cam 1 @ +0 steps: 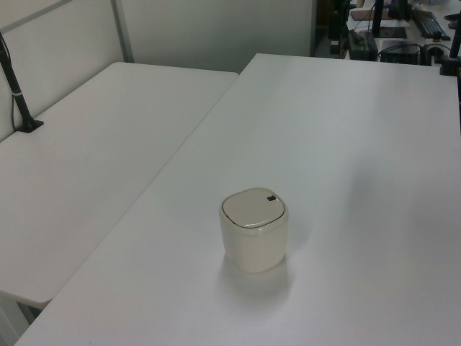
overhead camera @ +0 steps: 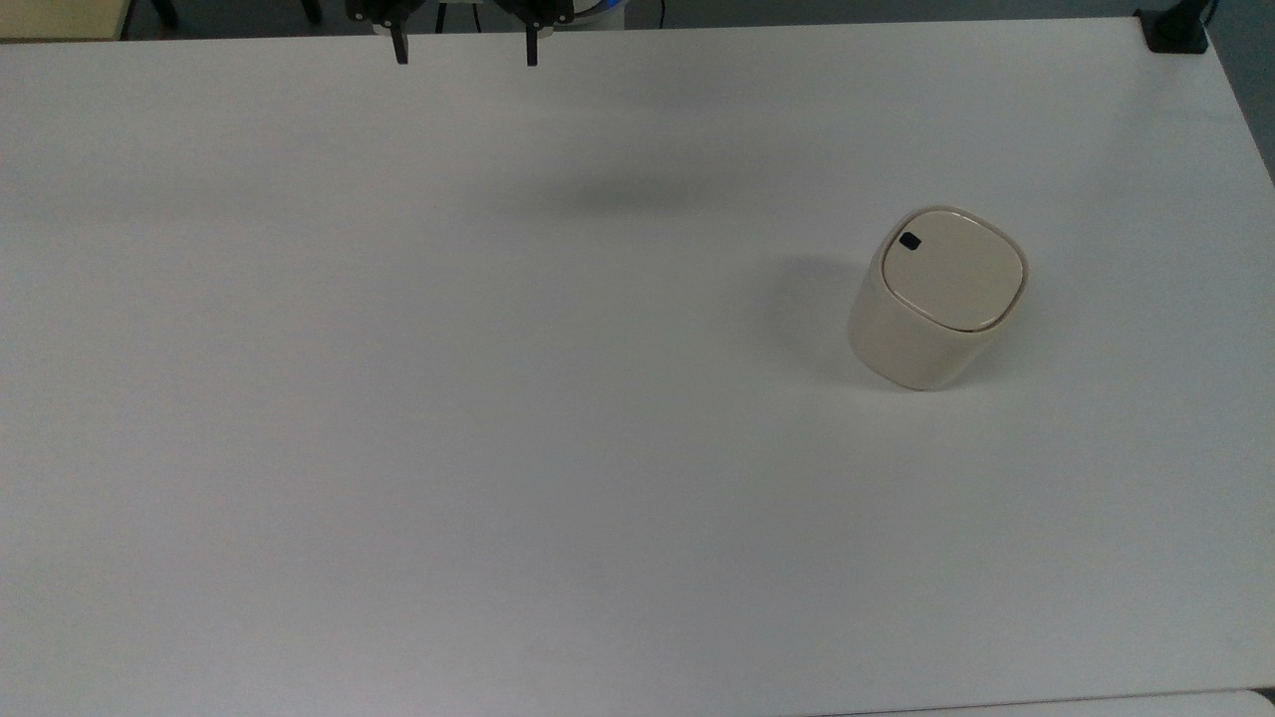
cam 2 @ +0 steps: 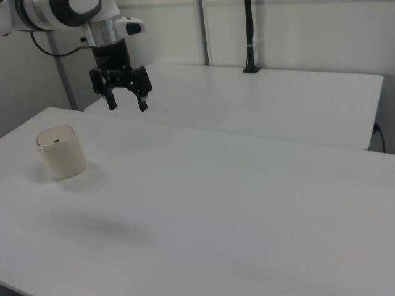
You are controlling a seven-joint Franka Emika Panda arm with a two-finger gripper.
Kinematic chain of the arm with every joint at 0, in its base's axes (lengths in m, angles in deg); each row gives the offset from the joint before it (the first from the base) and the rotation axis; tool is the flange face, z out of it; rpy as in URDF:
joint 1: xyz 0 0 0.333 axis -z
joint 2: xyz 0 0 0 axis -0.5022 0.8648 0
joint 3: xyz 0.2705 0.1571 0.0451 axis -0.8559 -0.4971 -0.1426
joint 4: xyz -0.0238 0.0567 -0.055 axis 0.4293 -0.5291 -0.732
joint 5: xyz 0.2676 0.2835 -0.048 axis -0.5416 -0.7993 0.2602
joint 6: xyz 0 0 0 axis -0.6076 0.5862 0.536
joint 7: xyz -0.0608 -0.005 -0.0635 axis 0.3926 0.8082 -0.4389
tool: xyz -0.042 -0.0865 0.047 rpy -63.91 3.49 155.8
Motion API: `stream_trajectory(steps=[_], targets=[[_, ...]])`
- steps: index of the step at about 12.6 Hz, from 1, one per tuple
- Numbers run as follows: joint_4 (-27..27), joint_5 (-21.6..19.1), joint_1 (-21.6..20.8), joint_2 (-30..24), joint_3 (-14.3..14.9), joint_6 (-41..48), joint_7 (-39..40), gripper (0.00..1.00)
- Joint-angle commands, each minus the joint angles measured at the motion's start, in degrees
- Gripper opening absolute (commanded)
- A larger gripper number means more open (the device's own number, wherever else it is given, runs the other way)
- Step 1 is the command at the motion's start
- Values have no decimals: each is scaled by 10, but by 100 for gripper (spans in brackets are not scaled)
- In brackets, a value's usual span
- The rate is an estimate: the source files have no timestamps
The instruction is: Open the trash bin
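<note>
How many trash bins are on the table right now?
1. The trash bin stands upright, lid closed, toward the top view's right side of the white table, well away from the open gripper, which hangs above the table's far edge.

Cream trash bin (overhead camera: 931, 299) stands upright on the table, lid closed.

Hanging high above the tabletop (cam 2: 247, 197), arm (cam 2: 55, 12) reaching in from the right view's upper left. Wrist turned straight down, gripper (cam 2: 127, 103) pointing at the surface with nothing between the fingers (cam 2: 112, 100). Fingers spread wide apart, dark tips well clear of the tabletop below them. In the top view, gripper (overhead camera: 465, 52) at the upper edge, the two fingers (overhead camera: 400, 48) set far apart.
</note>
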Motion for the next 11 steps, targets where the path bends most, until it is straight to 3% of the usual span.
stream_trajectory(steps=[1,9,11], targets=[[-12,-4,6,-16,2,-2,-1,100],[-11,-4,6,-15,2,-3,1,100],[-12,-4,6,-15,2,-2,4,84]])
